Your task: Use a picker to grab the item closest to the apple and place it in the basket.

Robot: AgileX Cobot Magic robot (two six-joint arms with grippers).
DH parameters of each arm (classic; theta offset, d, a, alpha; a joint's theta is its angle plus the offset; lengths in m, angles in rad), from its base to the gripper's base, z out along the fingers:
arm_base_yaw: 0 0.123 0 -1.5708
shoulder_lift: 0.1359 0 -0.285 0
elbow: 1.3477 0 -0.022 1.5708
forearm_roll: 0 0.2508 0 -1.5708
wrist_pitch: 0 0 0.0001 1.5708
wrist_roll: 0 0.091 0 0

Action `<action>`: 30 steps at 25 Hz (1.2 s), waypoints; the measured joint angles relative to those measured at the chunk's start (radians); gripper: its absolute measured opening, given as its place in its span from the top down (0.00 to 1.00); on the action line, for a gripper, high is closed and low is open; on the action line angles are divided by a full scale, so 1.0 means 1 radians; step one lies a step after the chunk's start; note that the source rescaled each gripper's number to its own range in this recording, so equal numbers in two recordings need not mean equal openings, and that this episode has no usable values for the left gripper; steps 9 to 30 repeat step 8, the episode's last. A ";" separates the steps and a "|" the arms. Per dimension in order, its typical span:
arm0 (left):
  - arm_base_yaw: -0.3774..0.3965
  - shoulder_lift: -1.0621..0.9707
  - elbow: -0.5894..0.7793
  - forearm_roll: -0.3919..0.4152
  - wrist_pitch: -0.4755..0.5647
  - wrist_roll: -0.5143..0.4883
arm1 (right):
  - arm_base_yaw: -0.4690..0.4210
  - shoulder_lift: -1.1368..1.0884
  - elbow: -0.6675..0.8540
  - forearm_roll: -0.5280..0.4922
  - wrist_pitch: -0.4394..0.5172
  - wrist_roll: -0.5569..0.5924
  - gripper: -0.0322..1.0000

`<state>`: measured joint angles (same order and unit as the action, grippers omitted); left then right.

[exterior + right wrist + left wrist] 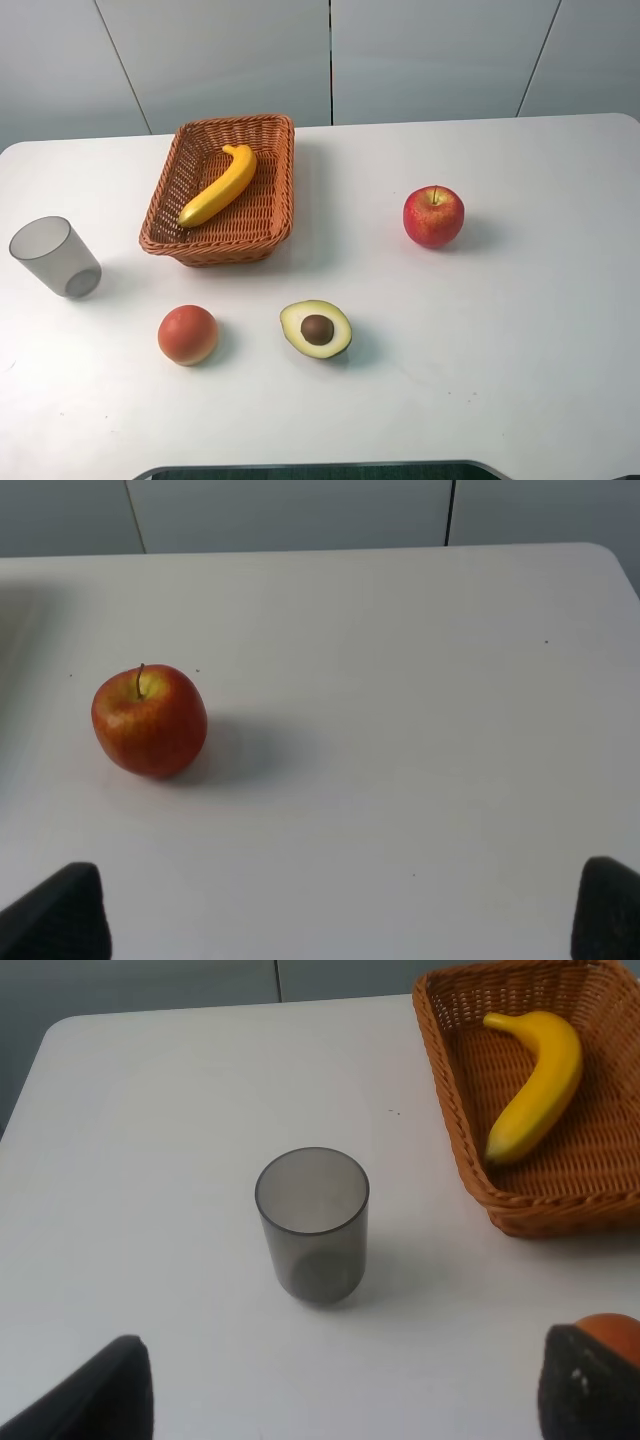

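Since nothing is grasped yet, both my hands wide apart (unladen), I must next reach the avocado (316, 328), nearest the apple (433, 216).

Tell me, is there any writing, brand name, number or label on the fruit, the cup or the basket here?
None can be read in any of the three views.
The apple, avocado half, banana and round orange-red fruit carry no sticker that shows.
The grey cup and wicker basket are plain.
The white table bears no marks or signs.
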<state>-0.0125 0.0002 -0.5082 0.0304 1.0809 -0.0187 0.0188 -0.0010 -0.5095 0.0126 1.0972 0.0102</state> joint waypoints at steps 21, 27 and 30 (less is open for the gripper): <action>0.000 0.000 0.000 0.000 0.000 0.000 | 0.000 0.000 0.000 0.000 0.000 0.000 0.00; 0.000 0.000 0.000 0.000 0.000 0.000 | 0.000 0.000 0.000 0.000 0.000 0.000 0.00; 0.000 0.000 0.000 0.000 0.000 0.000 | 0.000 0.000 0.000 0.000 0.000 0.000 0.00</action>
